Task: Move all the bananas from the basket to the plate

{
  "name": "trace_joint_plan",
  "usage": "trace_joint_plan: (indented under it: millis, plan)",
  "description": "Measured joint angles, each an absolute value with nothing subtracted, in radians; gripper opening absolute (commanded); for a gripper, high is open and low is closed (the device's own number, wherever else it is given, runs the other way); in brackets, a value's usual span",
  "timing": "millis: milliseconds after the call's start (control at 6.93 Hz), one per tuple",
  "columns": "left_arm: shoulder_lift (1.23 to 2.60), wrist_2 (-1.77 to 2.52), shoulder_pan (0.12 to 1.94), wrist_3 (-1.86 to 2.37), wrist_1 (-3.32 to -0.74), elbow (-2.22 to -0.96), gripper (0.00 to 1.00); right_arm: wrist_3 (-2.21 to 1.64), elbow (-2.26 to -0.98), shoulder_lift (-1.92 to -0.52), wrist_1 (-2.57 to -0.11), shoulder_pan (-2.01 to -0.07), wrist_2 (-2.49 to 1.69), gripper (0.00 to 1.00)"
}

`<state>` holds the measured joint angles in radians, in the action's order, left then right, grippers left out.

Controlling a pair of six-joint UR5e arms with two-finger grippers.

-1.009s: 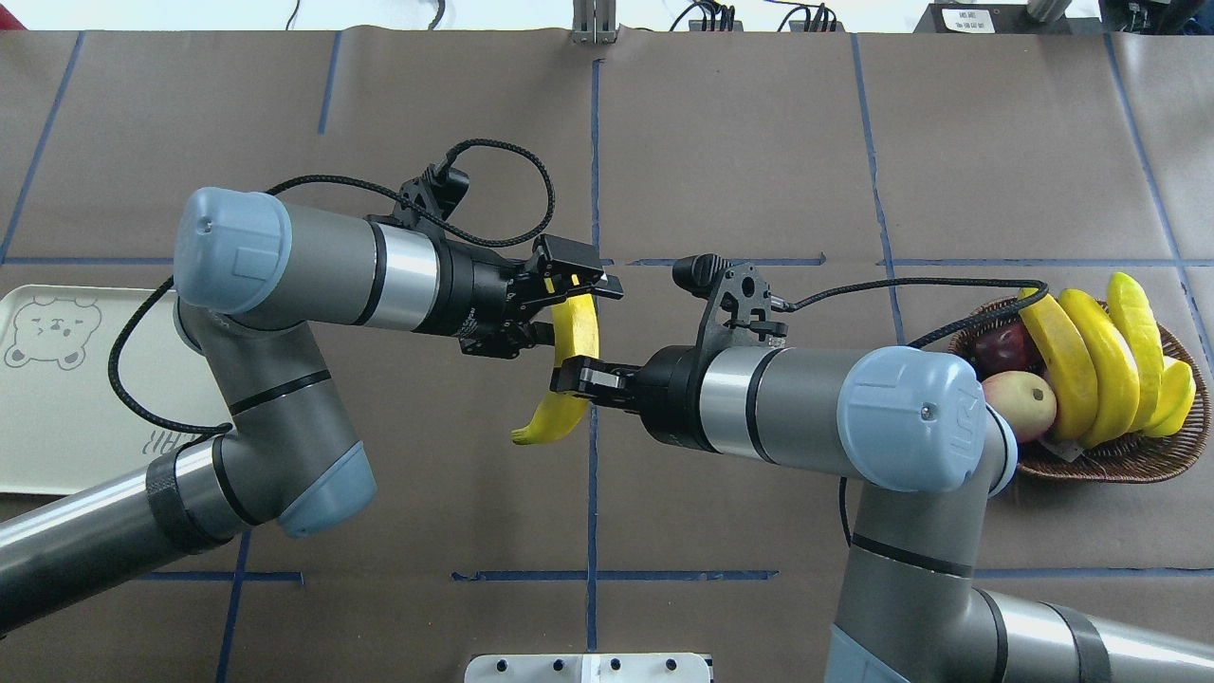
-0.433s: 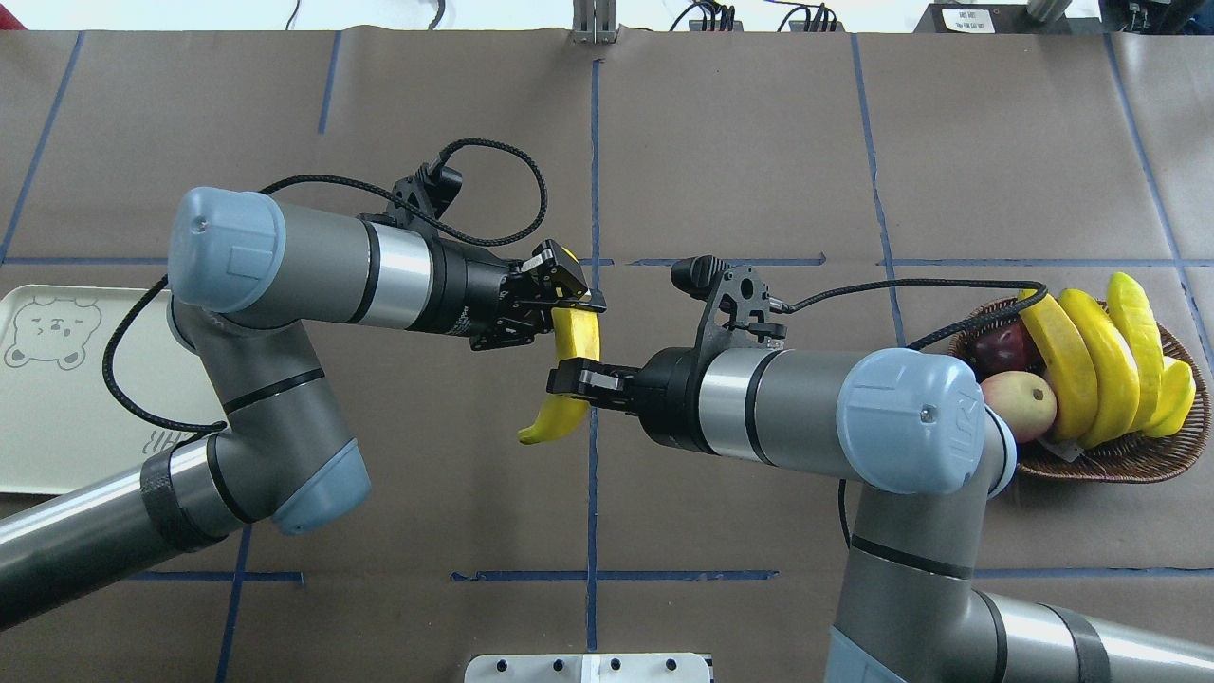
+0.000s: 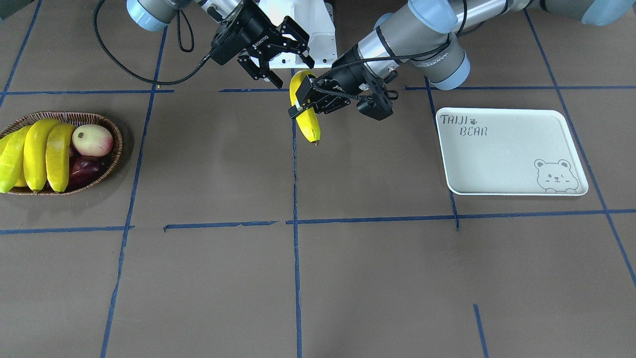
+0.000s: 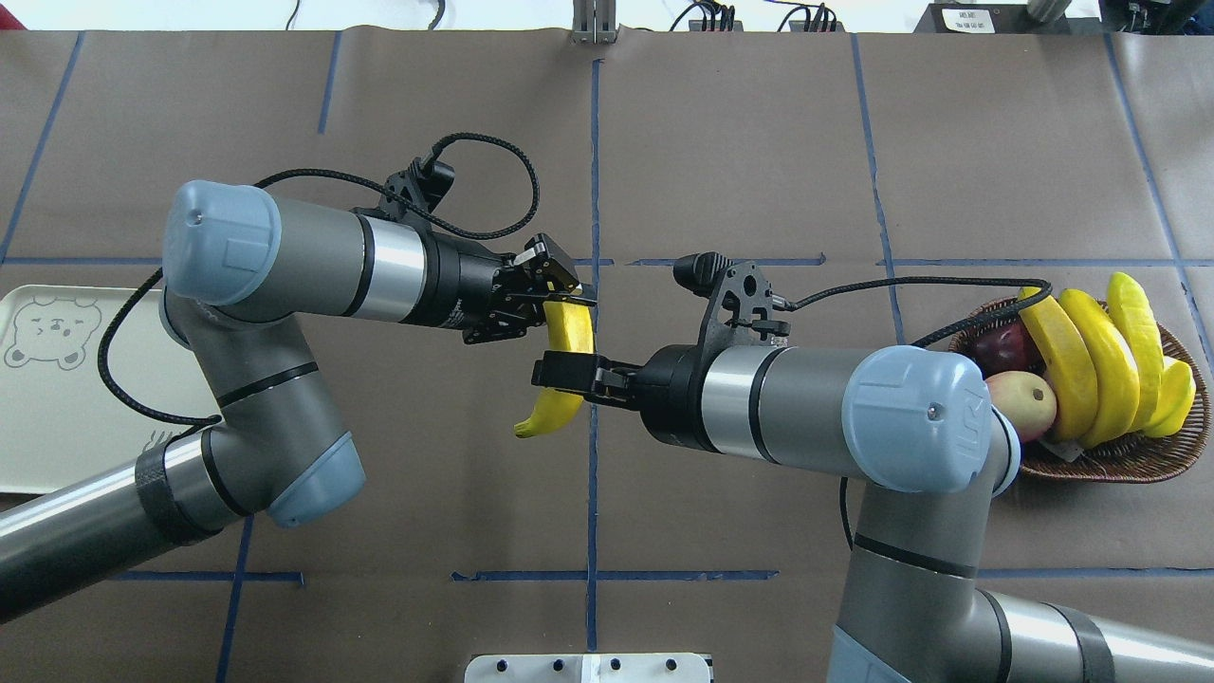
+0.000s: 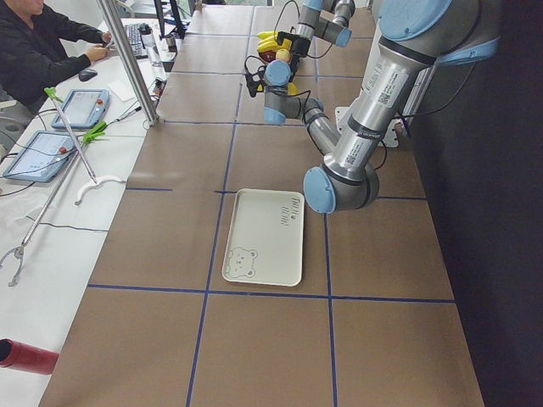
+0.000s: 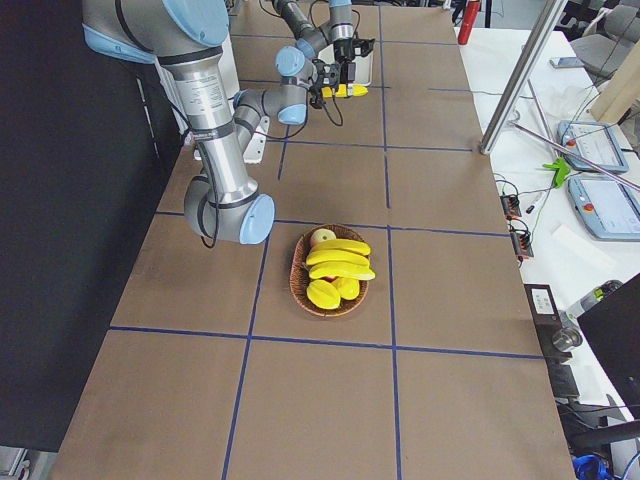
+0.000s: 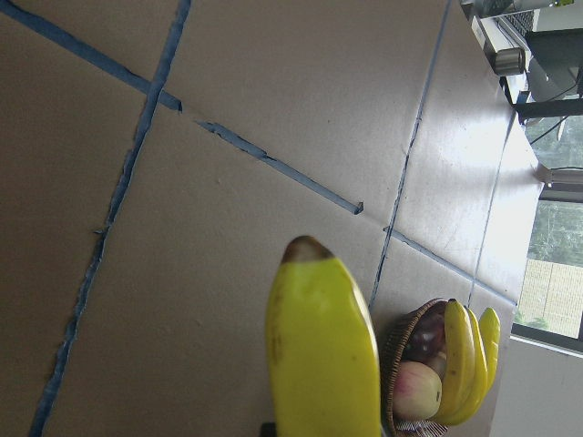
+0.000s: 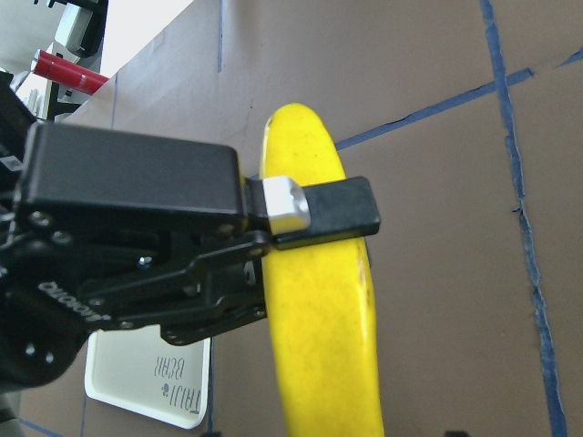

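Left gripper is clamped on one banana, held in the air over mid-table. Right gripper has its jaws spread wide at the banana's other end. Three bananas lie in the basket, well apart from the plate.

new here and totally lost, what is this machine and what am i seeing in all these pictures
These are two robot arms at one table, each ending in a two-finger gripper. Two pictures look down on the table, one from behind the robot and one from across it. Two look along the table from its ends, where a person sits at a side desk. The last two come from small cameras on the wrists.

On the table sit a wicker basket, holding three bananas and other fruit, and an off-white plate printed with a bear, with nothing on it.

Above the middle of the table, the left gripper is clamped on a fourth banana. The right gripper is at the same banana with its jaws spread, so it isn't gripping.
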<state>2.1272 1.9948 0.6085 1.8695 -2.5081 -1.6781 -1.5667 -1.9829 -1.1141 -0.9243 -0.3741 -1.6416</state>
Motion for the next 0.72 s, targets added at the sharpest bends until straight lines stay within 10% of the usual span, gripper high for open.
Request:
trace_joint_plan:
  millis: [721]
  plan:
    - [1.702, 2.024, 0.813, 1.352, -2.341, -1.748, 0.0, -1.543, -2.097, -1.153, -1.162, -0.464, -1.672, 1.0]
